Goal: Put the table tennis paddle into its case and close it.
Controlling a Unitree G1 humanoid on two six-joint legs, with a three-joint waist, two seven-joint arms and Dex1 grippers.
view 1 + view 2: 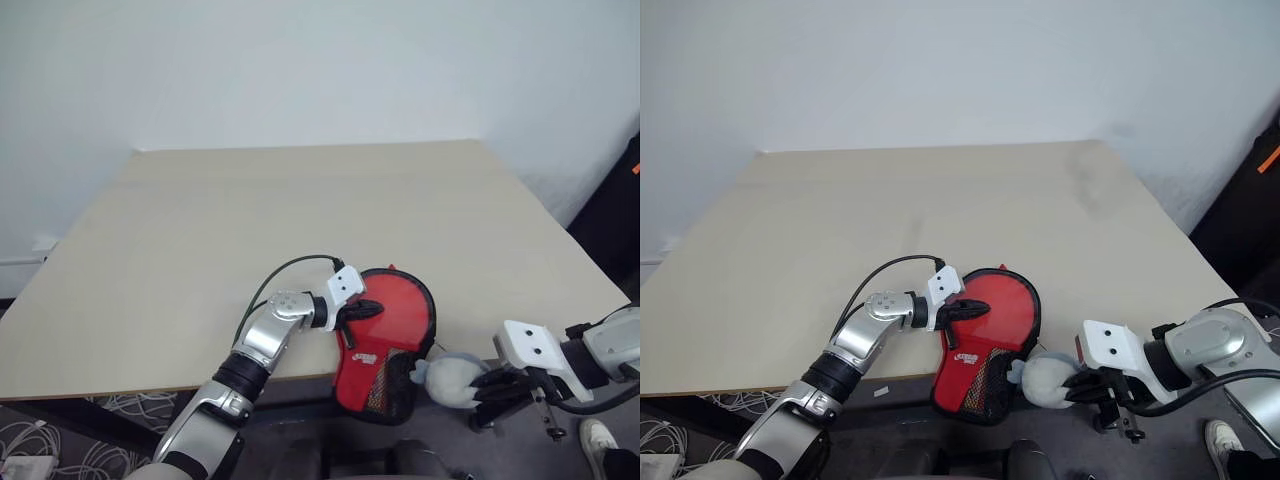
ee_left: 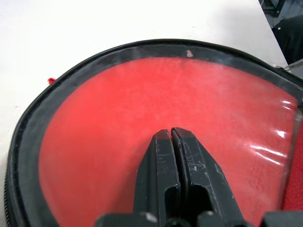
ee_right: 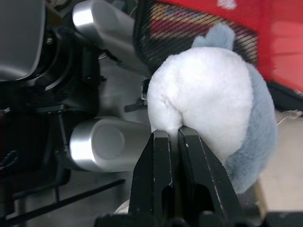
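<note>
The case (image 1: pixel 384 340) lies at the near edge of the table (image 1: pixel 300 230), handle end with the mesh pocket hanging over that edge. It looks zipped round; the paddle isn't visible, presumably inside.

Left gripper (image 1: pixel 362 309) rests on the round part of the case, fingers (image 2: pixel 173 161) pressed together with nothing between them, just pinning the case down.

Right gripper (image 3: pixel 173 137) is below the table edge beside the case's handle end, closed on a white-grey plush charm (image 1: pixel 448 379) that seems tied to the zip.

Handling: the case is soft fabric, light, slides easily on the smooth top, so keep it pinned. The charm is squashy and will stretch before the slider moves. Better hold is near the slider.
</note>
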